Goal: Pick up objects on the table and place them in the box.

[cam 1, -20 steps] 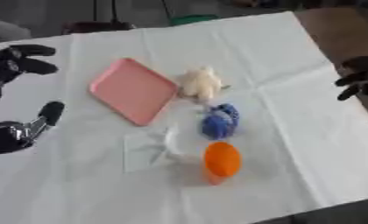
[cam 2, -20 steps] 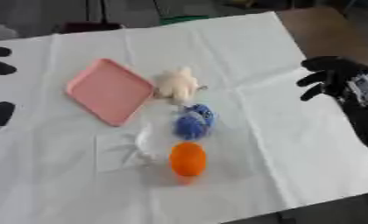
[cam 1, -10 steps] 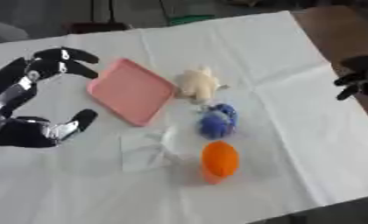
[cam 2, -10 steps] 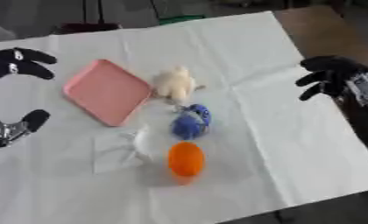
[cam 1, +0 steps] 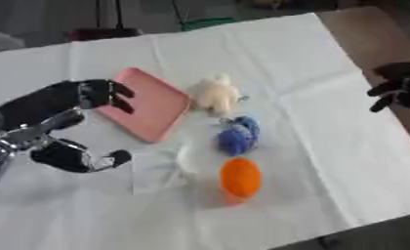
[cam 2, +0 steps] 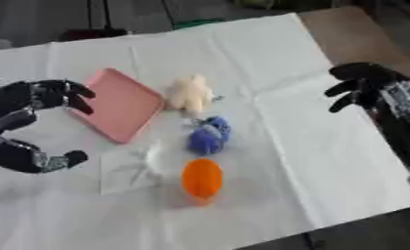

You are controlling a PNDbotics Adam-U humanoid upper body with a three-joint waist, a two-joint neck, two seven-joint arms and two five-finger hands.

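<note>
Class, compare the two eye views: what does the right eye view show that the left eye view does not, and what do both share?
Only the right eye view shows the right hand whole, with its forearm. The left eye view shows more of the left hand. Both share the pink tray, cream plush toy, blue toy, orange object and clear white packet.

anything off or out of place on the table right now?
Nothing spilled or damaged. The pink tray lies askew to the table edge. The cream plush, blue toy, orange object and clear white item lie loosely in the middle. One oddity: no box shows in either view.
</note>
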